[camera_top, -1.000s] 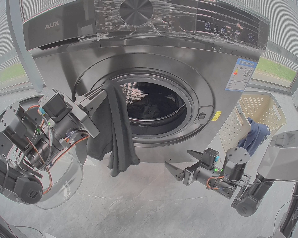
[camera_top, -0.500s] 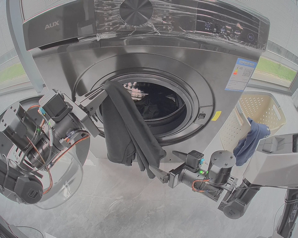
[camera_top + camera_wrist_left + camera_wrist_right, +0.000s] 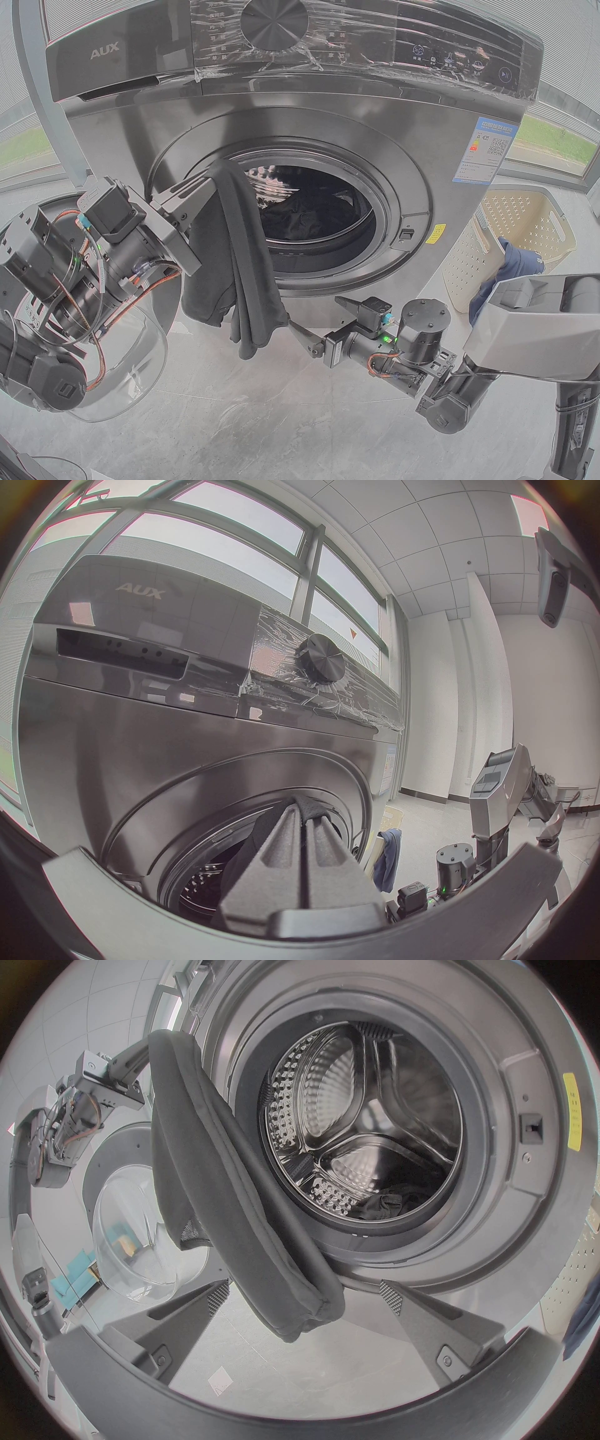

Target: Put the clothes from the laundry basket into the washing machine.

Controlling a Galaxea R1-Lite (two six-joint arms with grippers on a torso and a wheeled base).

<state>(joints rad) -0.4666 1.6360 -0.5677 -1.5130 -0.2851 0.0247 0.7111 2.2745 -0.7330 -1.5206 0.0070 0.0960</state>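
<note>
My left gripper (image 3: 208,180) is clamped tight on the dark garment (image 3: 237,262), holding it up at ten o'clock on the washing machine's (image 3: 375,125) door opening, the cloth draping down past the rim. My right gripper (image 3: 315,317) sits at six o'clock below the opening, jaws spread wide, the garment's low end hanging just beyond them. The laundry basket (image 3: 531,219) stands at three o'clock, a blue cloth (image 3: 515,265) over its edge.
</note>
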